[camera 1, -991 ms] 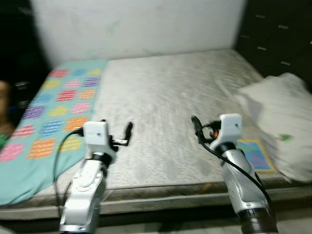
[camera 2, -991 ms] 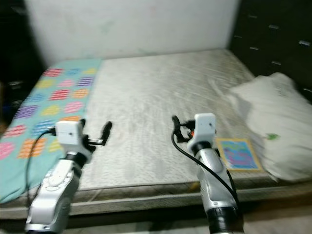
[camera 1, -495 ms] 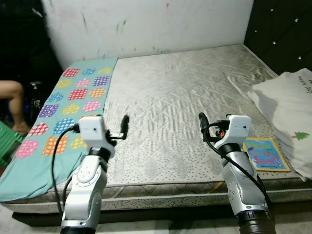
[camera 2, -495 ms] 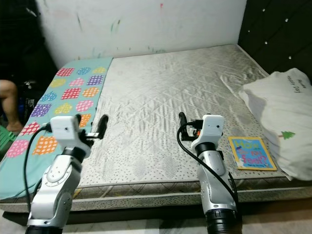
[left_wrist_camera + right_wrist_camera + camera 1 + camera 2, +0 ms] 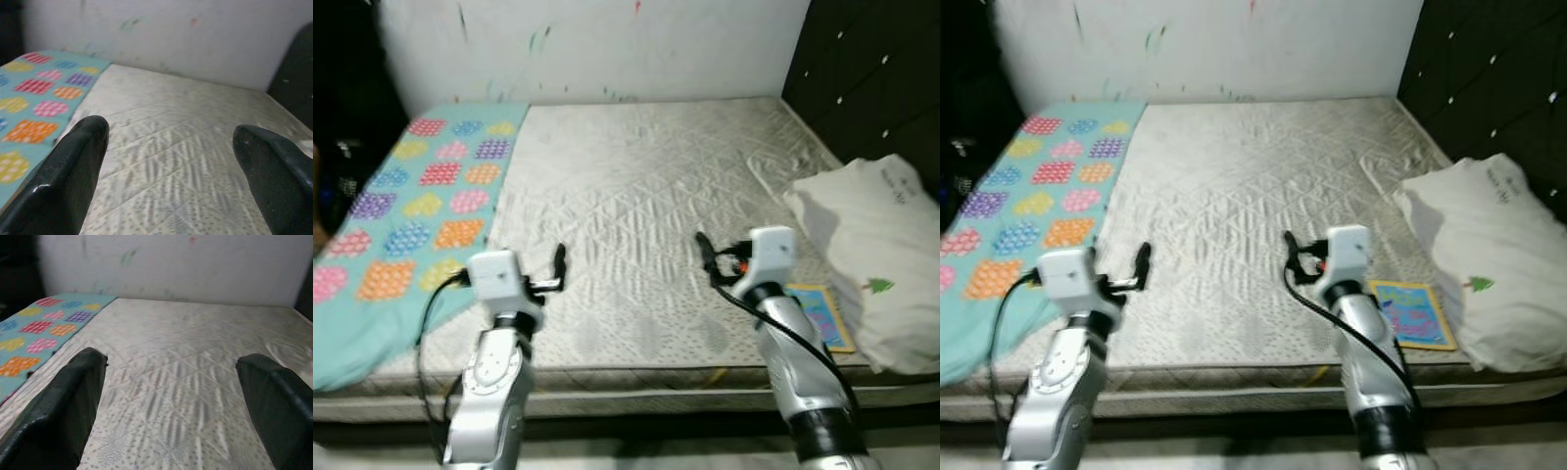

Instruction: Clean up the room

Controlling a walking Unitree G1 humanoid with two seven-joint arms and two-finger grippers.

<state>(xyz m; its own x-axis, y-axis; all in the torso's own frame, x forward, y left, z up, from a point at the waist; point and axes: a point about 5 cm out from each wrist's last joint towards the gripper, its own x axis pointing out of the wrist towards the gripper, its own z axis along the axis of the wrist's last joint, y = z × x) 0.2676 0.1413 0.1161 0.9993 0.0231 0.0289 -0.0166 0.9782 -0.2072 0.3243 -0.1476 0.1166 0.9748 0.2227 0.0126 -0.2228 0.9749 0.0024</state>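
Camera has swung since half a second ago, so I lose the person's leg at the left; nothing on the mattress (image 5: 636,186) moved. My left gripper (image 5: 171,161) and right gripper (image 5: 171,396) hover over its near edge, fingers spread wide, empty. Book (image 5: 820,313) lies beside the pillow (image 5: 876,259), cover lettering too blurred to read. Patterned blanket (image 5: 401,196) covers the left side.

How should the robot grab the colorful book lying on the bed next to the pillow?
The book lies flat on the mattress, near the front edge, touching or slightly tucked under the pillow. Best grip is probably its near free edge, coming from the robot's side with the right pincer, which is open and closest. Sliding one finger under that edge should lift it; the pillow blocks the far right side.
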